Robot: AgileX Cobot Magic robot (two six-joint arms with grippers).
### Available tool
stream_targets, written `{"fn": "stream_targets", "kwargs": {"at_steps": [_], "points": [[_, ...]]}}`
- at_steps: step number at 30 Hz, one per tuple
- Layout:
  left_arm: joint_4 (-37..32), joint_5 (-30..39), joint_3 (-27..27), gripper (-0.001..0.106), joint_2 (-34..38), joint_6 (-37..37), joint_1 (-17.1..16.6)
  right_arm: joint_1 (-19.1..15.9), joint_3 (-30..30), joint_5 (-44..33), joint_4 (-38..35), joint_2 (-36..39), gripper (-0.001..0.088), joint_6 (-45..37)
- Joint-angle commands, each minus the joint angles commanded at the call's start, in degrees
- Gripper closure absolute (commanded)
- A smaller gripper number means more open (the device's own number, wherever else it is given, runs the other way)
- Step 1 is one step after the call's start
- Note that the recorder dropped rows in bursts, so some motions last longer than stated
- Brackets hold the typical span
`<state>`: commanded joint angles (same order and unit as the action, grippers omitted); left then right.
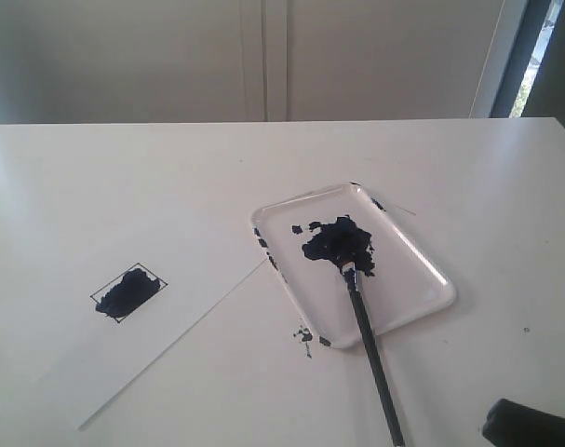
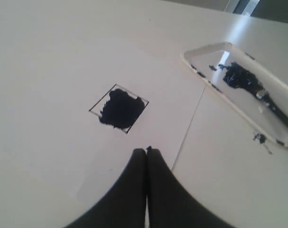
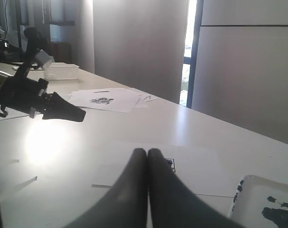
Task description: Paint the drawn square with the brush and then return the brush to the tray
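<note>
The drawn square on the white paper sheet is blotched dark blue inside; it also shows in the left wrist view as the drawn square. The brush lies with its bristles in the paint of the tray and its handle sticking out over the tray's near rim. In the left wrist view the brush rests in the tray. My left gripper is shut on nothing, back from the square. My right gripper is shut and empty too, with the tray off to its side.
Paint specks dot the table by the tray's near corner. A dark part of the right arm shows at the bottom right edge. In the right wrist view, the other arm, loose papers and a white basket lie beyond.
</note>
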<state>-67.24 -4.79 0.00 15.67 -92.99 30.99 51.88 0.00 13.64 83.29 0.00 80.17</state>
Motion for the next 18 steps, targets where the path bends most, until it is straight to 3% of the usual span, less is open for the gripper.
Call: {"fn": "stream_targets", "kwargs": {"at_steps": [8,18], "points": [[-0.8,1.1,0.0,0.105,-15.7,0.1,0.0,0.0,0.0,0.1,0.0,0.0,0.0868,0.0],[-0.7,3.0,0.0,0.105,-15.7,-0.2,-0.1,0.0,0.0,2.3,0.0,0.0,0.0868,0.0]]}}
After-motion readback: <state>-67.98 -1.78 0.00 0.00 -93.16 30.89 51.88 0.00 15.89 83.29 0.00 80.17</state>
